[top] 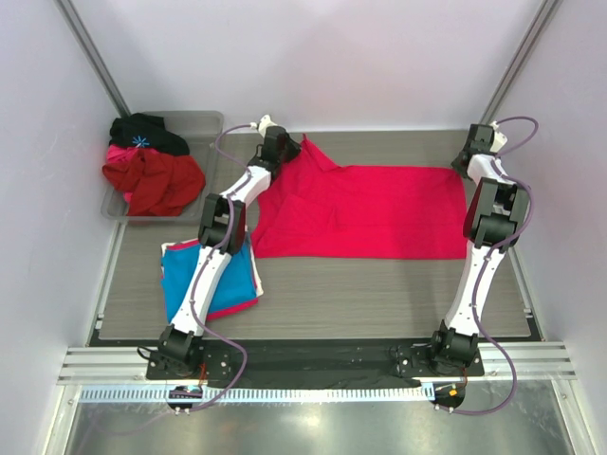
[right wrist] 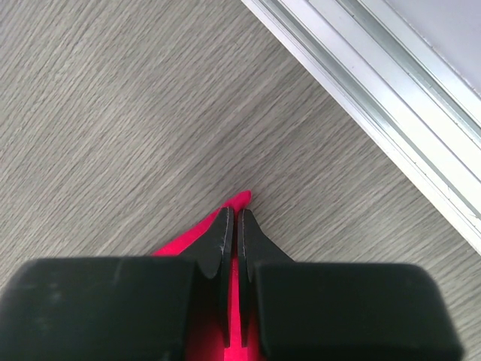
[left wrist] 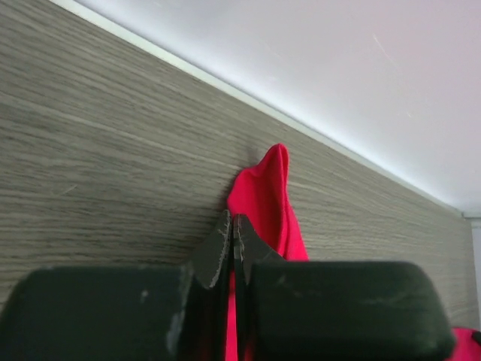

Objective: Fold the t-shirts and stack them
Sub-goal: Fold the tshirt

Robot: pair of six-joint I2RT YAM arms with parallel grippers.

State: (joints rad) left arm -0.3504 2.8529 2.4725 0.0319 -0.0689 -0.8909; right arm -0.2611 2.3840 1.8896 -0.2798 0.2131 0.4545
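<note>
1. The left gripper (left wrist: 231,244) was clamped shut on one corner of the crimson-pink cloth t-shirt (top: 379,210).
2. The right gripper (right wrist: 231,241) pinched another corner, jaws closed; the shirt lay flat between them.

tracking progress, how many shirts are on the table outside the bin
4 visible: a crimson-pink shirt spread out in the middle, a blue shirt folded near left, a pink-red shirt and a white shirt beneath it, only their edges showing. More may be hidden underneath.
</note>
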